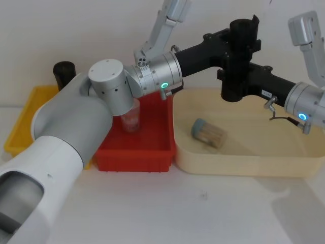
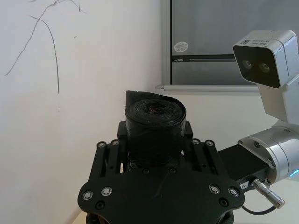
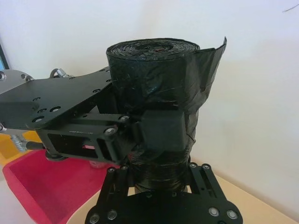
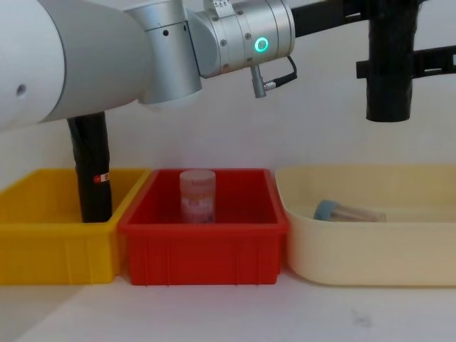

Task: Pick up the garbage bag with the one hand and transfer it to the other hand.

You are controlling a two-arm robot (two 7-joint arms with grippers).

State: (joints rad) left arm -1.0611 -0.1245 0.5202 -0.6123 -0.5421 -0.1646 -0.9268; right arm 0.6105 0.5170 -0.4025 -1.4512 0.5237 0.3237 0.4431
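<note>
We see the garbage bag point(image 1: 236, 61) standing upright between both tools: right tool clamps it and left tool point(image 1: 231, 43) is opening to let it go, right lower.

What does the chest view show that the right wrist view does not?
Chest view alone: the yellow bin with a labelled black roll standing in it, the clear cup upright in the red bin, the cream tub holding a blue-capped container, and the left arm's green ring.

Right wrist view alone: both tools at the garbage bag, the left tool opening around it higher, the right tool closed on it lower.

Both: the upright garbage bag and the red bin.
</note>
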